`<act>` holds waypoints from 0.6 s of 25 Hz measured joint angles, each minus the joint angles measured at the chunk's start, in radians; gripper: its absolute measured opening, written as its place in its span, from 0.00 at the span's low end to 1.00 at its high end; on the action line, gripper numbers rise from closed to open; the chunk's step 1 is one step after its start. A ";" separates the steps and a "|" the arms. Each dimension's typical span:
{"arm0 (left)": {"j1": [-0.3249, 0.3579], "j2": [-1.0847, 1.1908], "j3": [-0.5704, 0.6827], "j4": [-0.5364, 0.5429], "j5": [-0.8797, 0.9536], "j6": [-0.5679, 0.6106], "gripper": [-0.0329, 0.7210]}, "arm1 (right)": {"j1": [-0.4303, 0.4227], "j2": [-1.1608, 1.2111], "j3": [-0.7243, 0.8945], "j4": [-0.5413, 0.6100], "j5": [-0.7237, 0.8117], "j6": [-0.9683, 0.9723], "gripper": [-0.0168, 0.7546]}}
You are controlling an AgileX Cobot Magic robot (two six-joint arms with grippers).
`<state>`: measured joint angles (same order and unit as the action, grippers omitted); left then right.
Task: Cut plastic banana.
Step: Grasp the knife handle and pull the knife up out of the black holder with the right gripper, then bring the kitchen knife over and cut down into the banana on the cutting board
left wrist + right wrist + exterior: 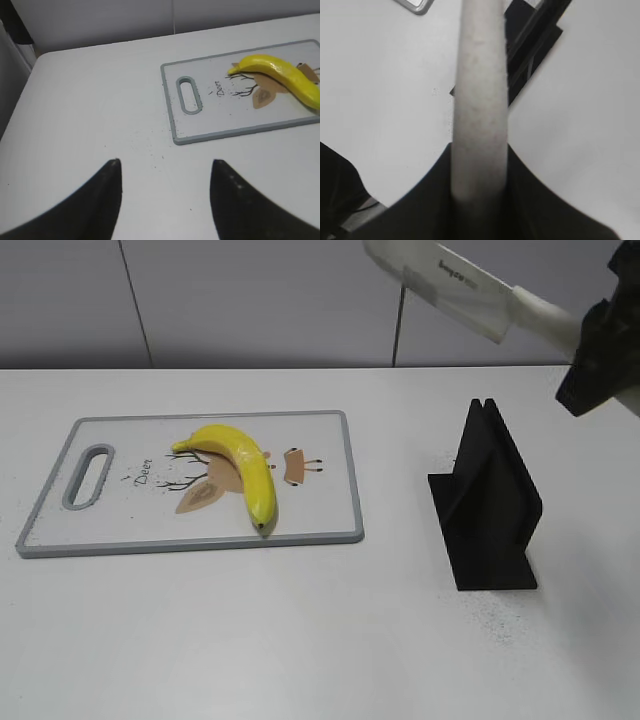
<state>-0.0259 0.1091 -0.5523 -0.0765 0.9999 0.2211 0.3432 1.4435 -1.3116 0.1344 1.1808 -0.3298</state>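
- The left gripper (165, 195) hovers over bare table (250, 640) in front of the board's handle end, its claw wide and holding nothing.
- The board (330, 530) lies flat, its handle slot to the left.
- The banana (243, 465) rests on the board, right of its middle, stem toward the far edge, dark tip near the front edge.
- A black stand (488, 505) sits right of the board, well apart.
- Above and beyond the stand, the right gripper (479, 195) clamps a white knife (470, 290) by its handle, blade pointing left.
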 joint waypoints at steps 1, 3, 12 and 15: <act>0.000 0.049 -0.012 0.000 -0.015 0.024 0.77 | 0.000 0.017 -0.024 0.000 0.000 -0.048 0.27; 0.000 0.137 -0.040 0.000 -0.051 0.070 0.77 | 0.000 0.062 -0.069 0.000 0.004 -0.155 0.27; 0.000 0.615 -0.258 -0.090 -0.171 0.389 0.77 | 0.000 0.290 -0.291 0.000 0.032 -0.647 0.27; -0.002 0.789 -0.385 -0.144 -0.163 0.514 0.77 | 0.000 0.369 -0.372 0.015 0.035 -0.805 0.27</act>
<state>-0.0277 0.8984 -0.9376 -0.2207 0.8372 0.7355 0.3432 1.8120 -1.6832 0.1492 1.2157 -1.1345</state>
